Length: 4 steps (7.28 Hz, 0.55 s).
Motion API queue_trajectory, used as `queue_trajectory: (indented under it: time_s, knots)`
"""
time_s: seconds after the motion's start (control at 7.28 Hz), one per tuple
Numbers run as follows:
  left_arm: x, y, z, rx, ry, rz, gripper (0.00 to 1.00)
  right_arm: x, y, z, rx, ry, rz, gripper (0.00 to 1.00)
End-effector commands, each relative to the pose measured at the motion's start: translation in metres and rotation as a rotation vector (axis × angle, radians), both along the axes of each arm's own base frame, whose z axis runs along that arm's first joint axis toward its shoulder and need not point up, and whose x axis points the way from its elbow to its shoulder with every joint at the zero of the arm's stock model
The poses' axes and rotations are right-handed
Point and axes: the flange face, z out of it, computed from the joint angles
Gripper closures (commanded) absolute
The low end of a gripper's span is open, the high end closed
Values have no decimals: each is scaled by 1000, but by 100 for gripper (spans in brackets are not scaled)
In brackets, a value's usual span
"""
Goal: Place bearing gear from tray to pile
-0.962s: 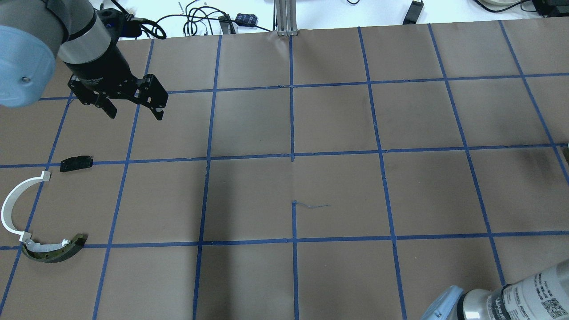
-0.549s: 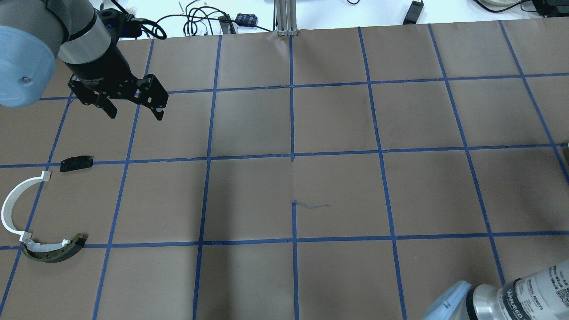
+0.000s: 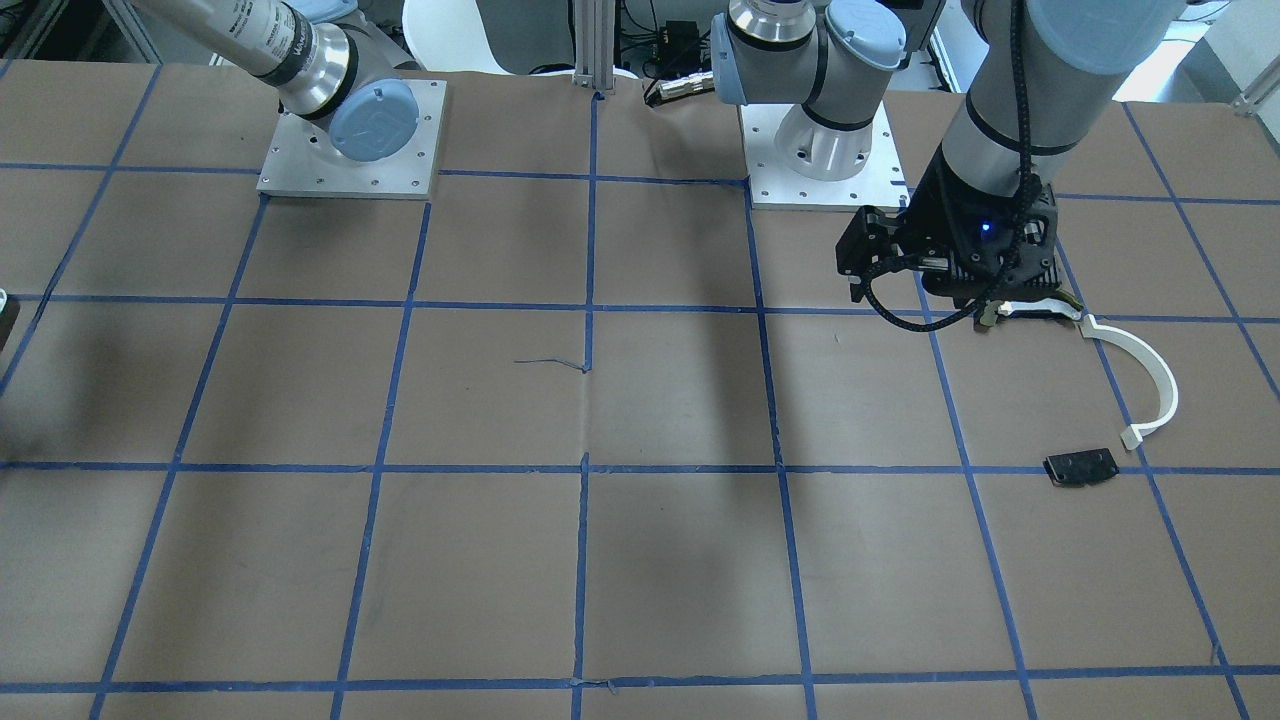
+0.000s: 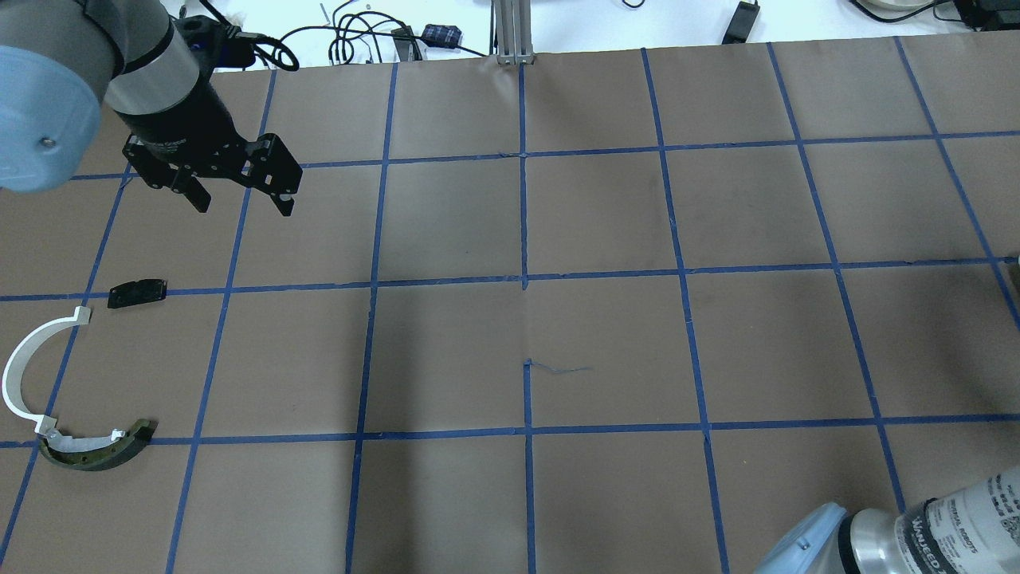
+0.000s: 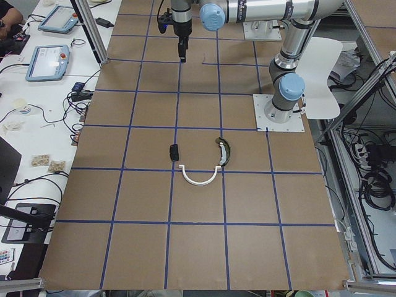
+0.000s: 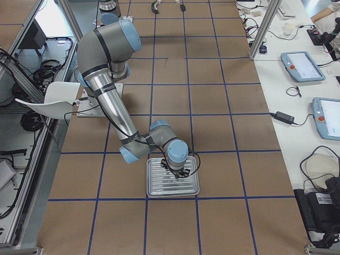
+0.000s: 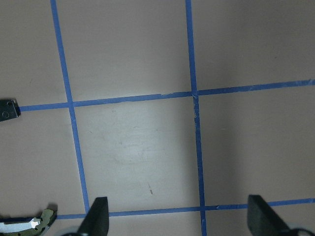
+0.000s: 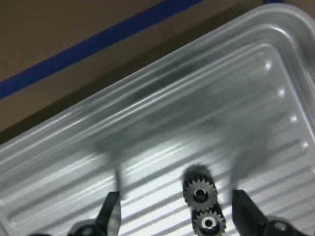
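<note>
Two small dark bearing gears [image 8: 199,189] lie close together in the ridged silver tray [image 8: 147,123]. My right gripper [image 8: 178,216] is open just above the tray, a finger on each side of the gears, not touching them. The side view shows it over the tray [image 6: 172,186]. The pile lies at the table's left: a white arc [image 4: 16,367], a dark-and-cream curved piece [image 4: 96,450] and a black plate [image 4: 137,292]. My left gripper [image 4: 241,199] is open and empty, raised beyond the pile.
The table is brown paper with a blue tape grid. Cables and small boxes [image 4: 358,36] and an aluminium post [image 4: 514,32] stand at the far edge. Teach pendants [image 6: 303,66] lie on the side bench. The arm bases [image 3: 350,140] sit at my edge.
The right arm's elbow at the overhead view's bottom right shifted slightly to the right, then held. The left arm and the pile have not moved.
</note>
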Motion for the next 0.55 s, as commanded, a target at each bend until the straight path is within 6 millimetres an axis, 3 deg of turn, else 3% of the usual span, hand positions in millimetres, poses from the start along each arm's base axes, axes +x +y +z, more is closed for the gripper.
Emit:
queue_trajectory:
  time_s: [0.0, 0.41]
  knots:
    - [1, 0, 2, -5, 0, 1, 0, 2, -2, 1, -4, 4, 7, 20]
    - [5, 0, 3, -7, 0, 9, 0, 9, -8, -1, -5, 1, 21, 38]
